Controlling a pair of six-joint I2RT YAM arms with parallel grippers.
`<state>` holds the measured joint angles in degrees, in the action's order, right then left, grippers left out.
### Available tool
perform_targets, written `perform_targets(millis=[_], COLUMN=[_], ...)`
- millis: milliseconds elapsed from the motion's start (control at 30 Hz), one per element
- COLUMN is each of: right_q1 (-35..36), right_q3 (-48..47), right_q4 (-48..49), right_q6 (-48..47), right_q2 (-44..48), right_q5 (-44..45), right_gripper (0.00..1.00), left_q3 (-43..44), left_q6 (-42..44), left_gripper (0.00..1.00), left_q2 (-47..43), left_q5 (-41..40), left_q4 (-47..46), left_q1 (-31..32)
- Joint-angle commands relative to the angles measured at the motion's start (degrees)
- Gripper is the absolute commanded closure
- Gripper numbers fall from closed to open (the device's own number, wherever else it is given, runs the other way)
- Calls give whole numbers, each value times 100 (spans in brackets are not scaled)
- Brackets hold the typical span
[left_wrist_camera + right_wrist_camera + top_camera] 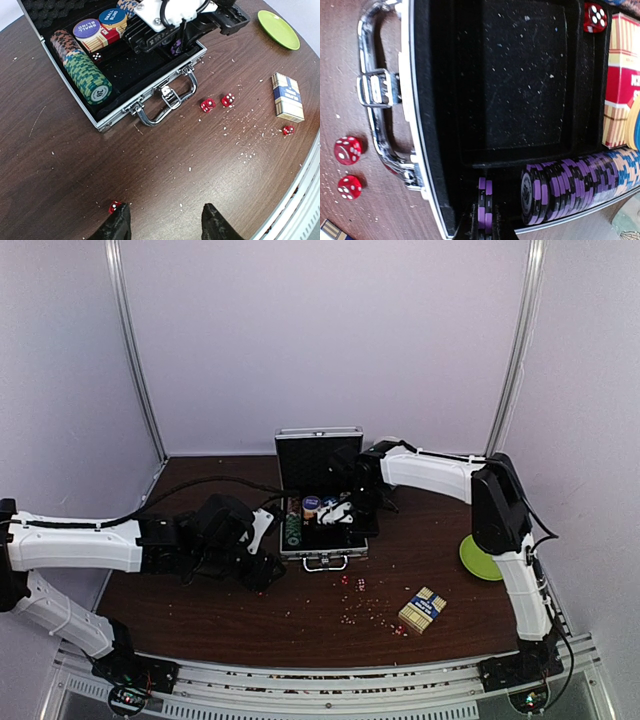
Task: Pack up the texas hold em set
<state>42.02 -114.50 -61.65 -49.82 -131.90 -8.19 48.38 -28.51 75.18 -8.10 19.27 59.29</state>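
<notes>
Purple chip [485, 197] in right pincer [485, 227], clearest from right wrist

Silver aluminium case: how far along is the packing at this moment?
Done: green poker chips, purple poker chips and one small red die sit in the open silver aluminium case. In hand: the right gripper is shut on a thin purple chip stack at the purple row's end. Left: the blue-and-tan card box and four red dice lie on the brown table, one beside the open left gripper; lid unclosed.
</notes>
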Motion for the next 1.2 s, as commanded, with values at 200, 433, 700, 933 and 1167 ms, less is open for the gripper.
perform_targets(millis=[200, 433, 700, 933, 1167], right_q1=[17, 17, 17, 26, 19], right_q3=[-106, 15, 112, 201, 785], right_q4=[322, 357, 324, -23, 318], right_q6=[-20, -38, 39, 113, 236], right_q2=[-42, 97, 232, 460, 895], right_q5=[525, 580, 506, 173, 111], right_gripper=[90, 85, 84, 84, 84], left_q3=[74, 88, 136, 156, 101], left_q6=[12, 44, 94, 145, 117], left_gripper=[50, 50, 50, 50, 50], left_q2=[173, 205, 252, 246, 133], left_q5=[88, 89, 137, 97, -76], left_q4=[-178, -177, -178, -145, -164], left_q1=[-5, -5, -5, -5, -5])
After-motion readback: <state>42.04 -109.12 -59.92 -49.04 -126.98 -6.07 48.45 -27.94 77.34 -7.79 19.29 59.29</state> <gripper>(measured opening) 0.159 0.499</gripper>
